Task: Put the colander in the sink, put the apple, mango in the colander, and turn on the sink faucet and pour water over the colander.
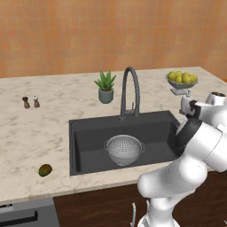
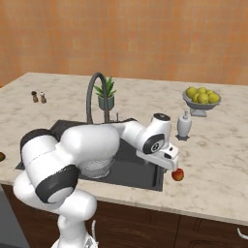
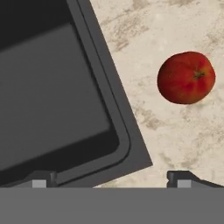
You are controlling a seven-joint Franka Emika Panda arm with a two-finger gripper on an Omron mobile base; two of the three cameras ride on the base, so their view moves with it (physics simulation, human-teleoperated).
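The round silver metal colander with tiny holes (image 1: 124, 150) already sits inside the big dark grey sink (image 1: 88, 133), in the middle of the left base view. The small round red apple (image 3: 186, 77) lies on the pale speckled stone counter (image 3: 183, 144), at the upper right of the hand view, just beside the sink's corner. In the right base view the apple (image 2: 178, 175) is at the lower middle, right under the white robot hand. The gripper (image 3: 111, 178) has its two dark fingertips (image 3: 177, 178) spread wide apart at the bottom of the hand view, with nothing between them. It hangs over the edge of the sink, and the apple is off to one side, not yet between the fingers. The little green mango with an orange patch (image 1: 45, 170) lies far away at the lower left of the left base view, on the counter. I think the apple is next. It looks hard, smooth and quite light, so it could roll or slip. The best place to hold it is across its fat middle, one finger on each side, squeezing gently. The tall dark grey curved tap (image 1: 130, 91) stands behind the sink, and it looks like it is not running.
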